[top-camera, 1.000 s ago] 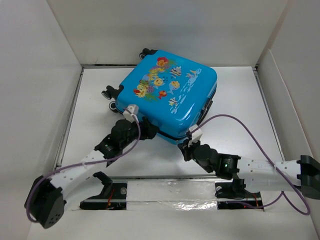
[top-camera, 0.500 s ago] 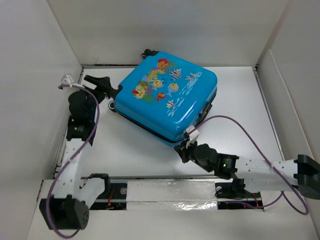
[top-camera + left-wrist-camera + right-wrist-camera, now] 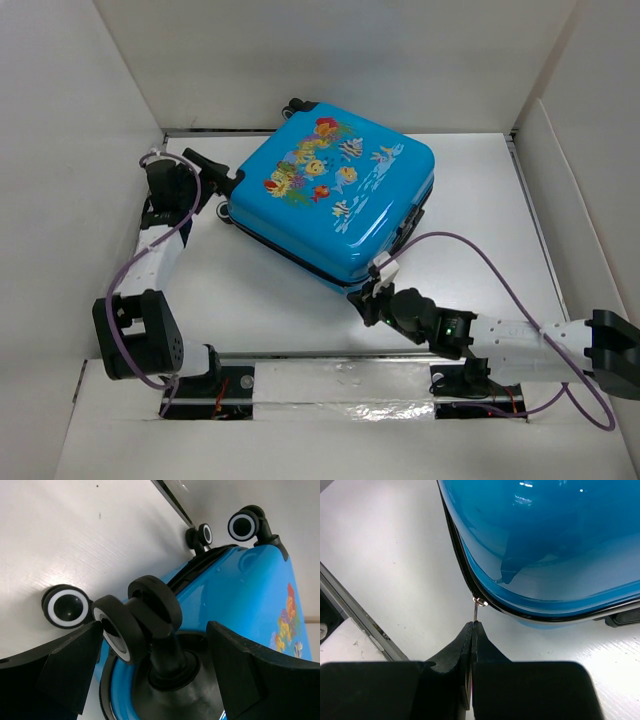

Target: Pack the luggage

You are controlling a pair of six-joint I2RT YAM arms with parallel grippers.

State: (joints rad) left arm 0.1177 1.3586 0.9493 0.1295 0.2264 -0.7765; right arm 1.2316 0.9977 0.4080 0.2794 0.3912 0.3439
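Note:
The luggage [image 3: 335,195] is a bright-blue fish-print suitcase lying flat and closed at the back of the table. At its left corner my left gripper [image 3: 220,192] is open, its jaws straddling a black twin wheel [image 3: 137,622] and its stem without touching them; blue shell [image 3: 240,595] shows at the right of the view behind. My right gripper [image 3: 370,291] sits at the suitcase's near corner. In the right wrist view it [image 3: 472,625] is shut on the thin metal zipper pull [image 3: 477,611], which hangs from the black zipper under the shell [image 3: 545,540].
White walls box in the table at the left [image 3: 70,150], back and right. A foil-taped rail [image 3: 340,385] runs along the near edge between the arm bases. Purple cables [image 3: 500,270] loop over both arms. More wheels [image 3: 245,526] stick out at the back corner.
My left arm has swung from the suitcase's near-left side round to its left wheel corner, with the jaws opening wider. The suitcase shifted slightly. The right gripper has kept its grip.

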